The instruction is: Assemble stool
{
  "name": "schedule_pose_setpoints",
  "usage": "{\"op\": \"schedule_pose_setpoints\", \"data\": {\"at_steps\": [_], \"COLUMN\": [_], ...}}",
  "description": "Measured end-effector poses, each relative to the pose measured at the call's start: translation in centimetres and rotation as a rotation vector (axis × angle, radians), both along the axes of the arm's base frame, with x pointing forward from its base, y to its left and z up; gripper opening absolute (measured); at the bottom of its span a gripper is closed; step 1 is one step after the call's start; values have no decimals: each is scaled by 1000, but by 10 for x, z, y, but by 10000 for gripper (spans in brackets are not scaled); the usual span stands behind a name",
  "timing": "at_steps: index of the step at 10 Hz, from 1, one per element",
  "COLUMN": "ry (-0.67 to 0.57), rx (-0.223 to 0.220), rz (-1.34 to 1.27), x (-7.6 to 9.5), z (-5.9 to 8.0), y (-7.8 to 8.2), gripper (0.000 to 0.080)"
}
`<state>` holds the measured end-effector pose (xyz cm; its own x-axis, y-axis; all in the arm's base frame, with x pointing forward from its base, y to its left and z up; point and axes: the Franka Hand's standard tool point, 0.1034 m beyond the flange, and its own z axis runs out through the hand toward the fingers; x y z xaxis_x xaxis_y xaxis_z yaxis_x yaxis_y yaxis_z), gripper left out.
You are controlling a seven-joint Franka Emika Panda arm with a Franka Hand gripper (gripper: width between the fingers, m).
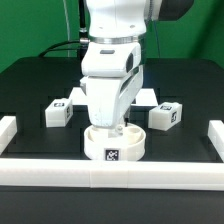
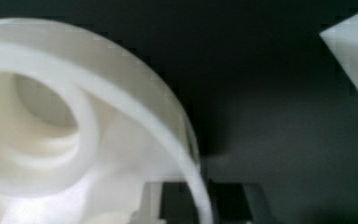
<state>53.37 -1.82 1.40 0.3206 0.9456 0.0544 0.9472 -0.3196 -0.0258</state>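
The round white seat [image 1: 113,146] with a tag on its side stands at the front middle, against the front rail. My gripper [image 1: 115,127] reaches straight down into it. In the wrist view the seat [image 2: 60,110] fills the left half of the picture, and its thin rim runs between the dark fingers [image 2: 171,201] of my gripper [image 2: 201,200], which press on it from both sides. One white leg [image 1: 56,113] lies at the exterior view's left and another leg [image 1: 165,116] at its right. A corner of a leg [image 2: 355,55] shows in the wrist view.
White border rails run along the front [image 1: 110,176], the left [image 1: 7,131] and the right [image 1: 215,135] of the black table. A corner of the marker board [image 1: 150,96] shows behind the arm.
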Motion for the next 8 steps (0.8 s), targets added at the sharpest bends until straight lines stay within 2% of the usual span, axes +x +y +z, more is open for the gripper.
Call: {"op": "schedule_pose_setpoints", "data": {"at_steps": [2,6,8], "ry": [-7,-20,-22], "rx": [9,23,30], "rz": [-37,-132,-122], "x": [9,32,41], "z": [1,3,2], "y": [18,71,90], "gripper": [31,31,31]}}
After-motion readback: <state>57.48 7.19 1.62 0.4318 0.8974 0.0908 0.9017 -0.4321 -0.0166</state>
